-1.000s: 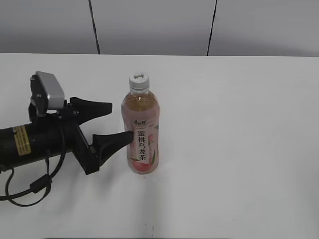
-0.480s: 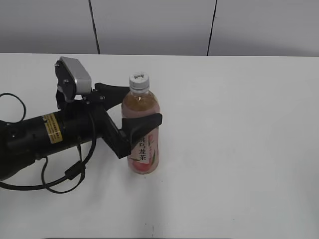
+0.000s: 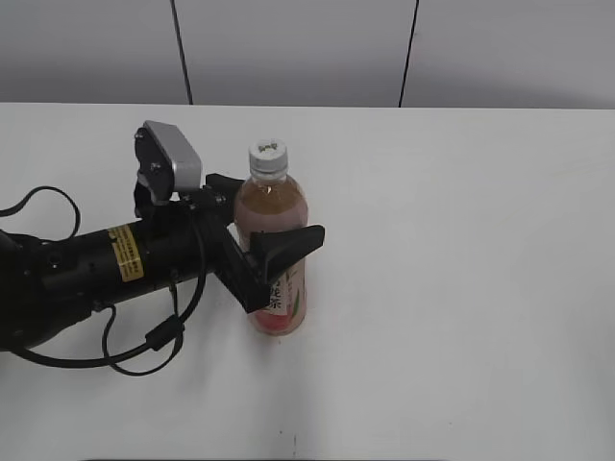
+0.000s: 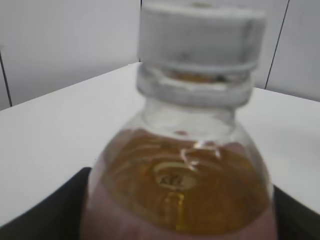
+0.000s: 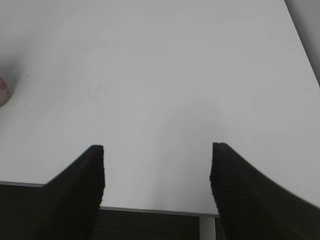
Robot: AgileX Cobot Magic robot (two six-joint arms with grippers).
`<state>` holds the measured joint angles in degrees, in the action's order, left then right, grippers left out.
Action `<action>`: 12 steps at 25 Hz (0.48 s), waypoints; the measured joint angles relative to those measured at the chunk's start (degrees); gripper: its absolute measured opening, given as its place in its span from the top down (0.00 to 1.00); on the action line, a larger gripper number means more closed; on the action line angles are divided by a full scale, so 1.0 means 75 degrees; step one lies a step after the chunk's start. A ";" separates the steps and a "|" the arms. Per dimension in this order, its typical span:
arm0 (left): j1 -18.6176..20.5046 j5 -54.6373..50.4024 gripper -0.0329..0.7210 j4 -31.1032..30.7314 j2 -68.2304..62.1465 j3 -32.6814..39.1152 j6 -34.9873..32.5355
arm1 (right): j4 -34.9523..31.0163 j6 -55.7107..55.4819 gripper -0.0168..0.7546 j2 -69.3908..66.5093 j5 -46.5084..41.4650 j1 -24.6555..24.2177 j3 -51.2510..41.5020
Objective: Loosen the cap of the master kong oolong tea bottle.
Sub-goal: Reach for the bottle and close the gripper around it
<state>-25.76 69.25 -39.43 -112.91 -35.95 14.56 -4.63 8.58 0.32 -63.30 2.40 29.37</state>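
The master kong oolong tea bottle (image 3: 283,288) stands upright on the white table (image 3: 461,240), with its white cap (image 3: 268,157) on. My left gripper (image 3: 274,211) reaches in from the left and straddles the bottle's shoulder, one finger behind it and one in front. The jaws are slightly less wide apart than before and closing. In the left wrist view the bottle (image 4: 180,185) and cap (image 4: 200,35) fill the frame, with the left gripper's (image 4: 177,220) black fingers at both lower corners. My right gripper (image 5: 157,150) is open and empty over the table's front edge, outside the exterior view.
A grey panelled wall (image 3: 298,48) runs behind the table. In the right wrist view a pink sliver (image 5: 2,90) at the left edge is probably the bottle's base. A black cable (image 3: 144,346) loops under the left arm.
My left arm has moved right and slightly up, bringing its open jaws from beside the bottle to around its upper body. The bottle has not moved.
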 joint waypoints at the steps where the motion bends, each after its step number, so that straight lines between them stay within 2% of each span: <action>1: 0.0000 0.0001 0.32 -0.0035 -0.0002 -0.0003 0.0000 | 0.0000 0.0000 0.33 0.0000 0.0000 0.0000 0.0000; 3: 0.0000 0.0001 0.37 -0.0086 -0.0002 -0.0009 0.0000 | 0.0000 0.0000 0.33 0.0000 0.0000 0.0000 0.0000; 12: 0.0000 0.0001 0.37 -0.0262 -0.0002 -0.0023 0.0000 | 0.0000 0.0000 0.33 0.0000 0.0000 0.0000 0.0000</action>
<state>-25.76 69.26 -41.39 -112.92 -36.12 14.56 -4.63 8.58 0.32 -63.30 2.40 29.37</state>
